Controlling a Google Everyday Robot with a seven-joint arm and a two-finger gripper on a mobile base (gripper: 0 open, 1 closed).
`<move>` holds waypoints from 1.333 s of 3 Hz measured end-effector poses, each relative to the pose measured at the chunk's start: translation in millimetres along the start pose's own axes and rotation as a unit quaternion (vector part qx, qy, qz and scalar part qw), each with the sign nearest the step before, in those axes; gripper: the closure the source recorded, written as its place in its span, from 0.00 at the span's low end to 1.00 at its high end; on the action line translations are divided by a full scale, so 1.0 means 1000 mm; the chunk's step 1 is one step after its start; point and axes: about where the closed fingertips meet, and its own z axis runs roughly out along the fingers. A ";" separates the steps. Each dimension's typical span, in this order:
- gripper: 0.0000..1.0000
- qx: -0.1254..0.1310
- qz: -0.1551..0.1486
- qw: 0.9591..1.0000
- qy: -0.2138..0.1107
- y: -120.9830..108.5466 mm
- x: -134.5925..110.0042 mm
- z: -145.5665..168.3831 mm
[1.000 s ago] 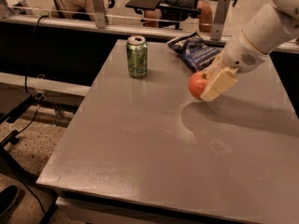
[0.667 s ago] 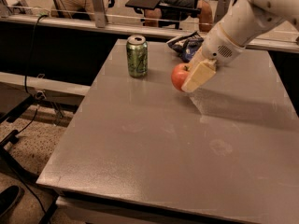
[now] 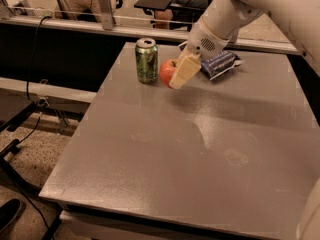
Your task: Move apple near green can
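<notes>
1. A matte grey surface (image 3: 200,149), faintly scuffed, carries a cylindrical green can (image 3: 146,60) with a silver top and pale swirl markings.
2. A round, smooth red-orange apple (image 3: 167,72) sits just to the right of the green can at the far side of the surface. Whether the two touch cannot be told.
3. The tool (image 3: 176,78), with cream wedge-shaped fingers on a white arm (image 3: 225,14), is clamped on the apple from the right.
4. A crinkled blue chip bag (image 3: 219,64) lies flat just behind the tool.

Matt plastic jaws grip glossy apple (image 3: 167,72) beside metal green can (image 3: 146,60).
</notes>
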 end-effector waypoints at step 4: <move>0.26 -0.009 -0.036 0.999 0.037 -0.006 -0.013 0.048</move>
